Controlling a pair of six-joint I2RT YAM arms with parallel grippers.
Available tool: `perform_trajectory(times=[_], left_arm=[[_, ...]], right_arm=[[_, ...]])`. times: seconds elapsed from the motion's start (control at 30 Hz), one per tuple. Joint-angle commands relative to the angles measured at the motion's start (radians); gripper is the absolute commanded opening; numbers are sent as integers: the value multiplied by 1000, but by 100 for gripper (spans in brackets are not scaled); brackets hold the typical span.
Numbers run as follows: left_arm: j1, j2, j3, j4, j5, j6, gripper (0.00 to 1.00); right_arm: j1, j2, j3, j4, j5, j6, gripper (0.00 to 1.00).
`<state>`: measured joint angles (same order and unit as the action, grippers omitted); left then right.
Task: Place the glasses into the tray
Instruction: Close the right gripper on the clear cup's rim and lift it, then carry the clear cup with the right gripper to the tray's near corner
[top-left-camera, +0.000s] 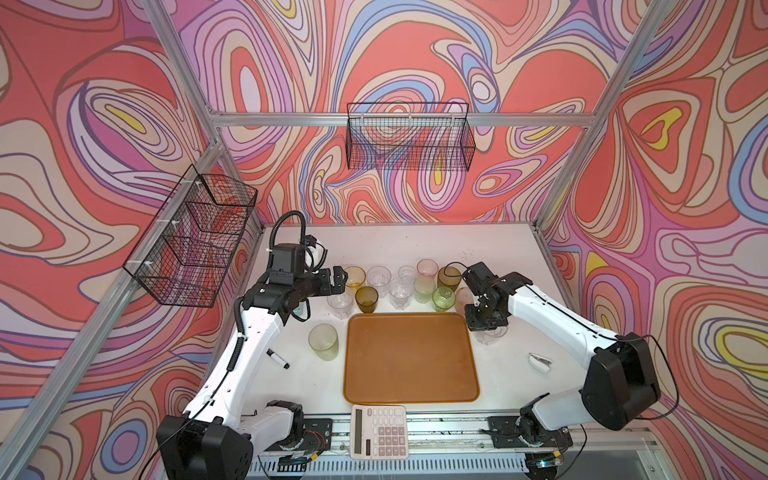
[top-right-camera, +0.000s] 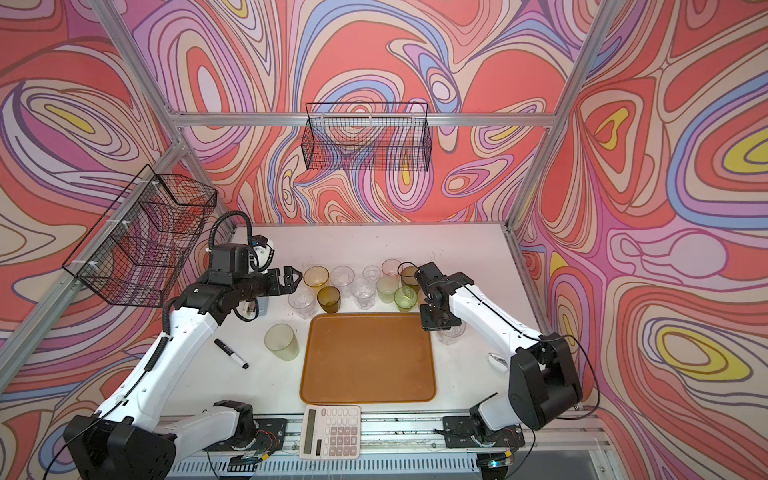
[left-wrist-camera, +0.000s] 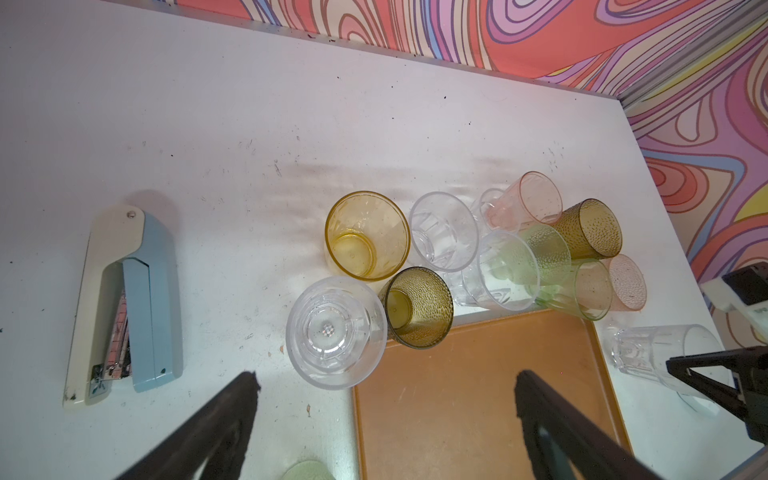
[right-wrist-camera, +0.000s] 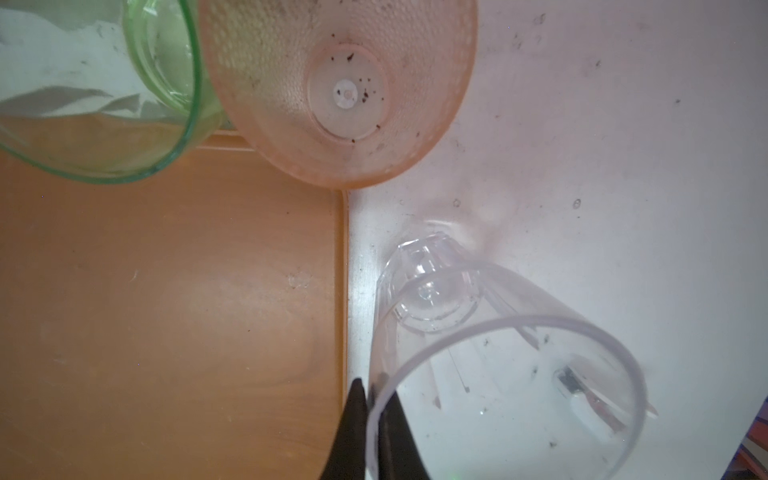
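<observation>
Right gripper (right-wrist-camera: 372, 388) pinches the rim of a clear glass (right-wrist-camera: 498, 353) beside the tray (right-wrist-camera: 166, 291). Left gripper (top-right-camera: 295, 281), spread wide, hovers near the tray.

1. L arm (top-left-camera: 253, 340): rises from front-left base, elbow bent, forearm roughly level, reaching fwd & toward centre.
2. L gripper (left-wrist-camera: 386, 376): held in the air, fingers (left-wrist-camera: 216, 419) spread wide, nothing betw. them.
3. R arm (top-left-camera: 557, 316): up from front-right base, long link slants in toward centre, wrist bent down.
4. R gripper (right-wrist-camera: 372, 388): points down, fingers (right-wrist-camera: 353, 424) pinched on rim of clear glass (right-wrist-camera: 432, 291), one inside, one outside.
</observation>
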<state>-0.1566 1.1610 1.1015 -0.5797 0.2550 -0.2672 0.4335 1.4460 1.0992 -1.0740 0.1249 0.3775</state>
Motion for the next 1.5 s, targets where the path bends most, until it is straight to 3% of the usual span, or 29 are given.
perform_trajectory(times=[0.0,0.77,1.07,1.47], left_arm=[[-1,-4,1,-8,13,-10,99],[0,-8,4,-13,13,-6,99],[0,-9,5,-14,15,-5,99],[-1,-7,4,-14,23,-6,99]], right_arm=[[4,-54,37,-35,61,23,0],[37,-144,116,-218,-82,46,0],[120,-159,129,-257,-81,123,0],[305,-161,99,-239,-51,255,0]])
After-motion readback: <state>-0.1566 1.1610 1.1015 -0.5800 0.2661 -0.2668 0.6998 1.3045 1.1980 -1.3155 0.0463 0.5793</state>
